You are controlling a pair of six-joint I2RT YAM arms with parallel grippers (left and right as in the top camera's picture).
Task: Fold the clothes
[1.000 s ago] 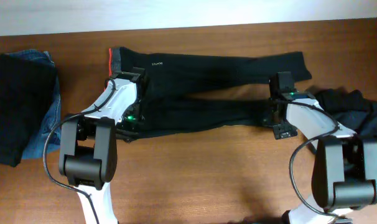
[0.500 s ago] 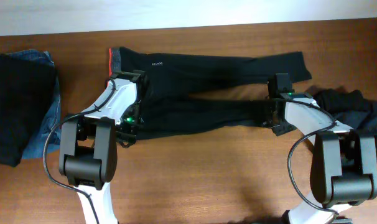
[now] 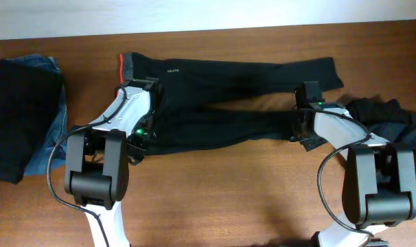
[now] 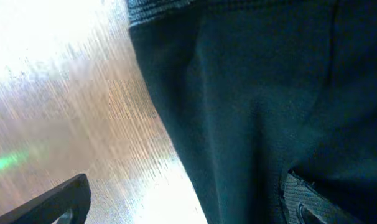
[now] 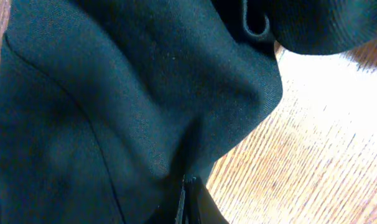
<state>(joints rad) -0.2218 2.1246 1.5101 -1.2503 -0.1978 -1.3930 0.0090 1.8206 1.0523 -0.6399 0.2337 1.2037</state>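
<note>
Lying flat, trousers [image 3: 228, 72] bear tiny print [image 3: 171, 69], seemingly illegible.

Trousers [image 3: 215, 72] matt black cloth; table [image 3: 228, 189] glossy wood grain

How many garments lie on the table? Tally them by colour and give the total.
Black garments: 3 (trousers, folded piece at left, crumpled heap at right, counted as one)
Blue denim garments: 1
Total: 4

Brown wooden table [image 3: 228, 192], pale strip [image 3: 194, 14] beyond
</note>
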